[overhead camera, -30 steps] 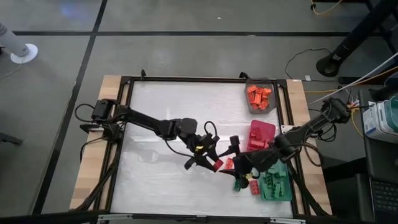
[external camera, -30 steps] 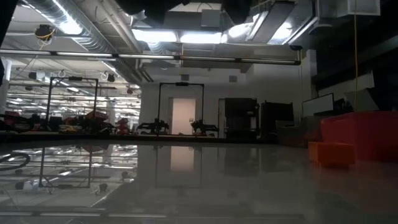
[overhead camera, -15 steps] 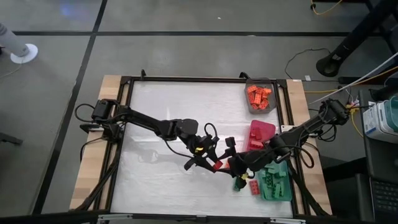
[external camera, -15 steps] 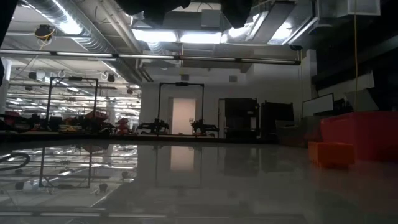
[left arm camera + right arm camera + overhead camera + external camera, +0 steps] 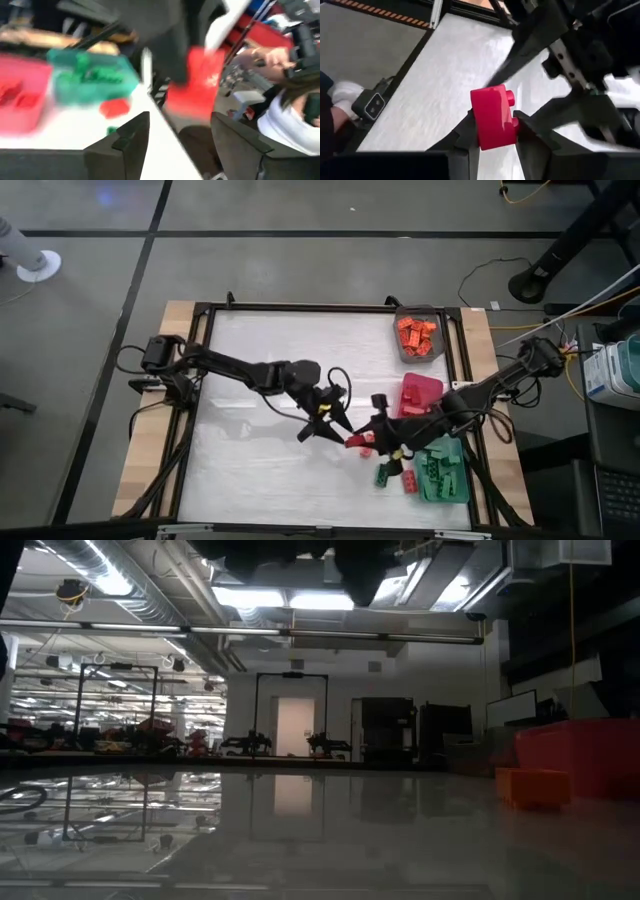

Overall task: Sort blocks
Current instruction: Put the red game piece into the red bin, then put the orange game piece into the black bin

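Observation:
A red block hangs over the table's near middle, also seen in the high view and the left wrist view. My right gripper is shut on it. My left gripper stands open just to the block's left, its fingers apart and clear of it. A green block and another red block lie on the table beside the teal tray. My right gripper pinches the red block's two opposite side faces between its two fingers. It reaches in from the table's right side, pointing toward the left. The block sits between the fingertips with a stud showing, clear of the table.
A grey tray with orange blocks stands at the far right. The pink tray lies below it, and the teal tray holds green blocks at the near right. The table's left half is bare white.
My right gripper has moved toward the table's left and shut on the red block. My left gripper, which held that block, has opened, let it go and drawn back a little toward the far left.

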`<act>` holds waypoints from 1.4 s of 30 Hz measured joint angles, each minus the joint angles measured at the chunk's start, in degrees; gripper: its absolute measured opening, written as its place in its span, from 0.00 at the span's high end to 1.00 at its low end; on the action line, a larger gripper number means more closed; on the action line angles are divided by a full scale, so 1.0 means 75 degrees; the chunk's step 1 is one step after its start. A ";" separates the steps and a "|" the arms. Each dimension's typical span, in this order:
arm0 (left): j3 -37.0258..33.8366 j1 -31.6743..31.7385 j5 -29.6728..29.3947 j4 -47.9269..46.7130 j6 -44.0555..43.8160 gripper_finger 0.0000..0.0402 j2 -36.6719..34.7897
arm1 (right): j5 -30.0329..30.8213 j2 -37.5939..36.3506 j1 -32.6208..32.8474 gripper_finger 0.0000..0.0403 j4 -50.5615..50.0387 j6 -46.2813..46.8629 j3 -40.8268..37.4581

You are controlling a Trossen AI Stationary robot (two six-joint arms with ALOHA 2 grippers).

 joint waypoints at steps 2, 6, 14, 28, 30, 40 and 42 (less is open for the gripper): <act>0.0000 0.0169 -0.0007 -0.0646 0.0017 0.50 -0.0207 | 0.0138 -0.0163 0.0009 0.74 -0.0417 0.0273 0.0000; 0.0006 0.0474 0.0009 -0.1911 0.0125 0.50 -0.0637 | 0.0268 -0.0560 0.0007 0.77 -0.1514 0.0900 0.0000; 0.0000 0.0607 -0.0014 -0.3694 0.0408 0.50 -0.0712 | 0.0533 -0.1123 0.0007 0.72 -0.5576 0.3681 0.0006; 0.0000 -0.0528 -0.3766 -0.1969 0.1153 0.50 0.0207 | 0.0269 -0.0988 0.0007 0.69 -0.8085 0.6168 0.0003; 0.0000 -0.0668 -0.3843 -0.1468 0.1226 0.50 0.0464 | 0.0236 -0.0957 0.0007 0.68 -0.8075 0.6206 0.0003; -0.0002 -0.0822 -0.3853 -0.1475 0.1279 0.50 0.0654 | 0.0161 -0.0716 0.0007 0.56 -0.8147 0.6141 0.0000; 0.0000 -0.0819 -0.3853 -0.1819 0.1269 0.50 0.0434 | 0.0164 -0.0688 0.0007 0.55 -0.7726 0.6128 0.0000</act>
